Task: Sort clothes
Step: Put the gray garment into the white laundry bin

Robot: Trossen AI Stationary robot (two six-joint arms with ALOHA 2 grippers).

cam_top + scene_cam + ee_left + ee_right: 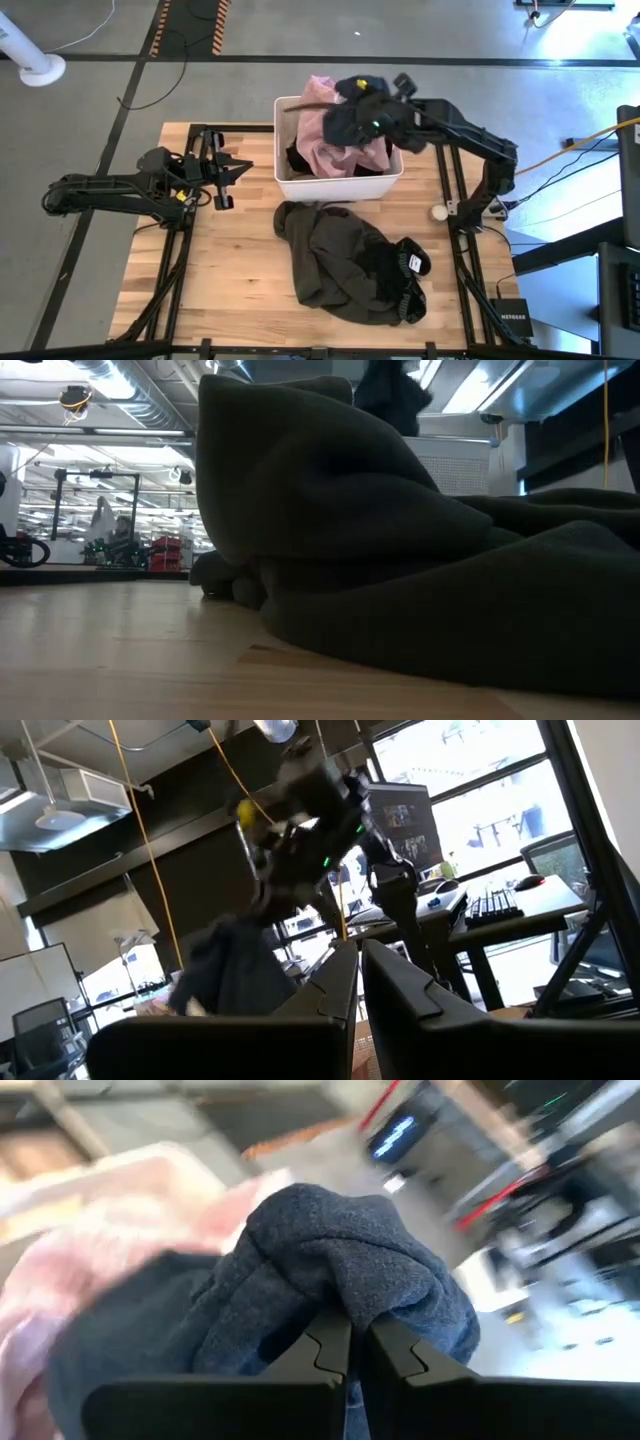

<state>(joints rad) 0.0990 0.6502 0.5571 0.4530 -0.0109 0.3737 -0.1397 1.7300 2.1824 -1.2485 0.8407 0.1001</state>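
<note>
A white bin (392,182) stands at the table's far middle. A light pink garment (325,140) is piled in it and spills over its far rim; a black one (300,158) lies at its left wall. My right gripper (352,108) is above the bin, shut on a dark blue garment (330,1270). A large dark olive-brown garment (335,255) lies crumpled on the table near the bin and fills the low view (420,560). A dark piece with a small white tag (412,264) lies on its right part. My left gripper (240,172) is shut and empty, left of the bin. My right gripper pinches a bunched fold of the dark blue garment (345,1305) between its two fingers; how many layers, I cannot tell. The garment is lifted above the bin and bulges around the fingertips. Its lower part hangs down onto the pink garment (345,125).
A small white round object (438,211) lies on the table at the right arm's base. Bare wood lies left of the olive garment and along the near edge (220,290). A white fan base (40,68) stands on the floor beyond the table.
</note>
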